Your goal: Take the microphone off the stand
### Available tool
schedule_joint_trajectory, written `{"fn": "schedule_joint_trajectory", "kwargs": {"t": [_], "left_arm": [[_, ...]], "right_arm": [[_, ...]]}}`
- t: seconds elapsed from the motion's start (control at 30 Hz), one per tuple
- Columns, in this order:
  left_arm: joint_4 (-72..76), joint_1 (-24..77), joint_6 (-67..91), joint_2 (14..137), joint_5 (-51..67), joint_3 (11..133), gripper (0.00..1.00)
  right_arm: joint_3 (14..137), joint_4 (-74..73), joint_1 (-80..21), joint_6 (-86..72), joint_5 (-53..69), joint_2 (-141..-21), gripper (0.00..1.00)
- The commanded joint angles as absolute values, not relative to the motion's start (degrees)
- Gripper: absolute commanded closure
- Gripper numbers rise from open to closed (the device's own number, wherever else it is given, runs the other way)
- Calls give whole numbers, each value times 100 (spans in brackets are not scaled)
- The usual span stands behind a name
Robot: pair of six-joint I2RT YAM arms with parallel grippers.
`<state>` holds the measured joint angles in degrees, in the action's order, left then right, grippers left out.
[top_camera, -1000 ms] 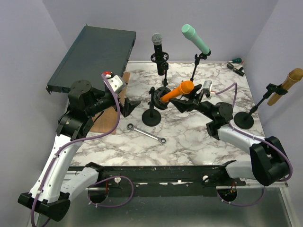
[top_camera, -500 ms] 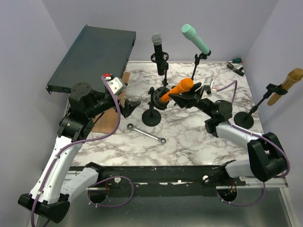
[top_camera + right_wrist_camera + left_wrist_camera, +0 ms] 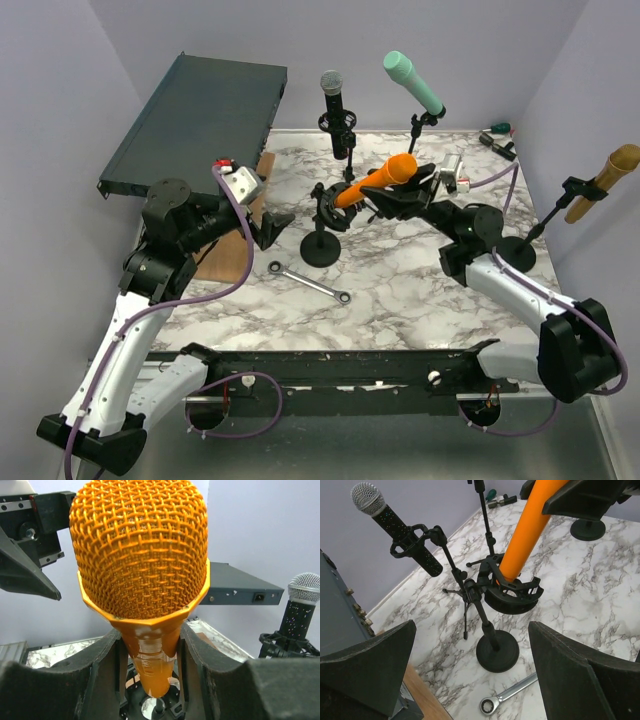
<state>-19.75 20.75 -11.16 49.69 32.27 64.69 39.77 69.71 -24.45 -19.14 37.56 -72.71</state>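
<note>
The orange microphone [image 3: 376, 183] [image 3: 140, 550] slants up to the right from the black stand [image 3: 322, 246]. My right gripper [image 3: 392, 197] [image 3: 152, 665] is shut on its neck just below the mesh head, one finger [image 3: 100, 670] on each side. In the left wrist view the orange microphone [image 3: 530, 525] still has its tail inside the stand's ring clip [image 3: 512, 587], above the round base [image 3: 497, 652]. My left gripper [image 3: 276, 222] [image 3: 475, 680] hangs open left of the stand, holding nothing.
A black microphone [image 3: 333, 95] on a tripod and a teal microphone [image 3: 412, 82] stand at the back. A tan microphone [image 3: 605, 180] stands at the right. A wrench [image 3: 310, 282] lies near the stand's base. A dark rack unit [image 3: 195, 120] leans at back left.
My right gripper closed on the orange microphone and drew it up, so its head now sits higher. The left arm barely moved.
</note>
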Motion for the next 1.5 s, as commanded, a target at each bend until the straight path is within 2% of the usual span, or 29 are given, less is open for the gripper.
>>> {"fn": "schedule_joint_trajectory", "kwargs": {"t": [0.0,0.13,0.3,0.47,0.57,0.73,0.97,1.2,1.47], "left_arm": [[-2011,2102,-1178,4964,3092,6596,1],[-2160,2107,-1207,4963,3076,6688,1],[-2473,2107,-1317,4990,2955,6861,1],[-2692,2109,-1444,4979,2891,6882,1],[-2755,2101,-1500,4945,2858,6869,1],[-2828,2108,-1563,4896,2778,6846,1],[-2931,2108,-1659,4754,2593,6765,1],[-3163,2098,-1740,4675,2458,6703,1],[-3451,2109,-1975,4653,2342,6601,1]], "right_arm": [[4374,6099,-2483,-1367,3691,-6987,99],[4966,4557,-2445,-908,3744,-6674,99],[6269,1707,-2436,-71,3185,-6415,99],[7099,45,-2443,735,2365,-6180,99],[7189,-610,-2443,908,1733,-6009,99],[7007,-1245,-2443,995,647,-5798,99],[6330,-1658,-2318,891,-224,-5692,99],[5560,-1835,-1809,776,-258,-6062,99],[5433,-1758,-486,935,356,-7586,99]]}}
